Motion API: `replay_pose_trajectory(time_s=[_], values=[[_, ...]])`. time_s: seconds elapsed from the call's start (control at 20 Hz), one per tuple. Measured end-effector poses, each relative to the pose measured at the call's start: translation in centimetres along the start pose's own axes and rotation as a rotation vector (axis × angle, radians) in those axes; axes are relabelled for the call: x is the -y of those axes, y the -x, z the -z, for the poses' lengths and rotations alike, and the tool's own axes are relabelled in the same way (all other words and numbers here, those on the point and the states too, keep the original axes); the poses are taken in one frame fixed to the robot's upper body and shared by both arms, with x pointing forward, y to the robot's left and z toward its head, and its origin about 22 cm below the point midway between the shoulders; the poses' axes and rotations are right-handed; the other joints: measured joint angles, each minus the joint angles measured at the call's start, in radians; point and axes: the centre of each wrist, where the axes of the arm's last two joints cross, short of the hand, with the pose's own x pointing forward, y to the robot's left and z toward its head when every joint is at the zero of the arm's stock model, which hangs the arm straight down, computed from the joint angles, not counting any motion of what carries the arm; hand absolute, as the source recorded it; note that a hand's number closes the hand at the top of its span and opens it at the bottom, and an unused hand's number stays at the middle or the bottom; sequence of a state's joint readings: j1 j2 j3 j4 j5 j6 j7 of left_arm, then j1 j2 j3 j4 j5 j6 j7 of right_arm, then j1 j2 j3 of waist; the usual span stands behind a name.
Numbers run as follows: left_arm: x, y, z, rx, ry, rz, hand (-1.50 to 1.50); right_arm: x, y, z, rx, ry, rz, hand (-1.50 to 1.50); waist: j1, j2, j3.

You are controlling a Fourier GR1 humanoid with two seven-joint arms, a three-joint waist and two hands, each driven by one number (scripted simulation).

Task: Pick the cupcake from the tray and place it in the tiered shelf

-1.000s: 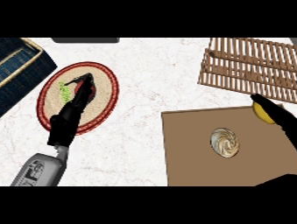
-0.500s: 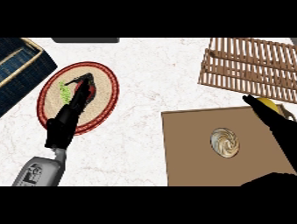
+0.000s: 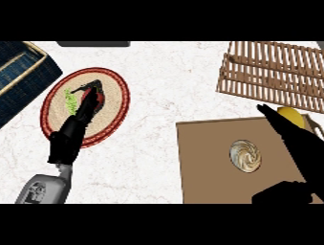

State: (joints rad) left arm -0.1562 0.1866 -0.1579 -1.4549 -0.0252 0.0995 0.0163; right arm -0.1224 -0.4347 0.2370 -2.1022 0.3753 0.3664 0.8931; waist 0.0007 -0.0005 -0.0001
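Lying on the tray [image 3: 199, 158], the cupcake [image 3: 244, 156] sits just left of the right robot hand [image 3: 298, 139], fingers seemingly straight.

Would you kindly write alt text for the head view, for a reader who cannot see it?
A cupcake sits on a brown tray, the robot's right hand stretched open beside it toward a wooden tiered shelf. The left hand lies over a red-rimmed plate; a blue basket sits far left.
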Motion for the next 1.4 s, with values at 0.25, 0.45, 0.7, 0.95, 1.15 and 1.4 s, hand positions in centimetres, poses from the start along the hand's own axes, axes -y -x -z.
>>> replay_pose_trajectory(time_s=[0.25,0.45,0.7,0.95,1.15,1.4], values=[[-0.3,0.4,0.1,0.001,-0.001,0.002,0.00,-0.8,0.1,0.9,-0.019,-0.007,-0.021,-1.50,0.000,0.000,0.000],[0.0,0.0,0.5,-0.004,0.001,-0.001,0.00,-1.7,0.9,1.3,-0.036,-0.021,-0.047,-1.50,-0.001,0.000,0.000],[-0.1,0.1,0.4,-0.003,-0.005,0.002,0.00,-2.6,0.7,1.7,-0.051,-0.026,-0.066,-1.50,-0.001,0.000,0.000],[-0.1,0.2,0.6,0.001,0.000,-0.002,0.00,-3.3,1.5,2.9,-0.065,-0.021,-0.082,-1.50,-0.001,0.000,0.000],[0.2,0.1,0.6,-0.004,-0.002,-0.002,0.00,-3.9,2.1,3.3,-0.079,-0.025,-0.092,-1.50,-0.001,0.000,0.000],[0.2,0.1,1.2,-0.003,-0.001,0.000,0.00,-4.8,2.9,4.3,-0.080,-0.034,-0.096,-1.50,-0.001,0.000,0.000]])
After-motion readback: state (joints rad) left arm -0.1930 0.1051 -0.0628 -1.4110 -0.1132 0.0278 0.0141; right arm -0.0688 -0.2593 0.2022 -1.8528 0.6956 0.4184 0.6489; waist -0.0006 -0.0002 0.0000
